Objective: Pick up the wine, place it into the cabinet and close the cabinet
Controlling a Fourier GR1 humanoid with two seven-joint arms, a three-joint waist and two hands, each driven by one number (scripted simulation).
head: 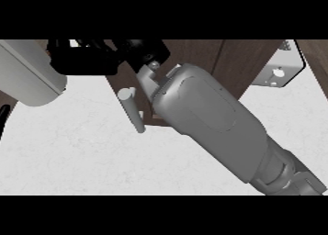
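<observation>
Seemingly I'm at the placing or closing step: my right robot hand (144, 51) is in front of the cabinet (214, 57), fingers hidden, wine unseen, so next I'd confirm release before shutting the door.

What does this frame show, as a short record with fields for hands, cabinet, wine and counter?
right hand: black hand on a grey forearm that comes in from the lower right; it is up against the cabinet
left hand: only black fingers at the left edge, grip unclear
cabinet: brown wooden cabinet door, with a grey cylindrical handle beside the right forearm
wine: not visible
counter: white marbled counter top
</observation>
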